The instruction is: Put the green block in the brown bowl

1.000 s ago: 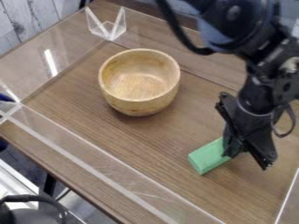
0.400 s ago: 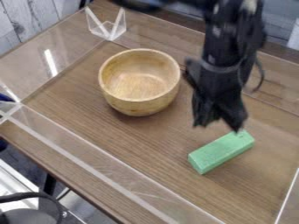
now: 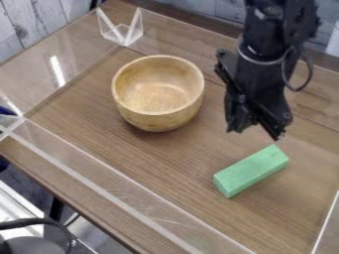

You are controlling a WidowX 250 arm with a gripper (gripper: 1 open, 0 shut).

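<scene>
Lying flat on the wooden counter, the green block sits apart from everything else, to the right of the brown bowl and nearer the camera than it, with a clear strip of wood between the two.

Largest first: one counter, edged with clear plastic walls; one robot arm, dark, reaching in from the upper right; one brown bowl, round, upright, nothing showing inside it; one green block; and one small clear bracket at the far edge, well beyond the bowl.

The relation that matters is block to fingers. The fingers hang just right of the bowl and point almost straight down. The block lies below them in the picture, on the near side, and no part of the fingers touches it. Nothing is held. The dark tips run together against the arm's own body, so I cannot tell how wide the gap between them is.

The block's long axis runs on a diagonal, from its lower-left end, closest to the camera, up to its right end. Judging from that, a grasp would want the fingers brought toward the camera and down over the middle of the bar, closing across its short width. After that, the carry to the bowl is a short trip leftward.
</scene>
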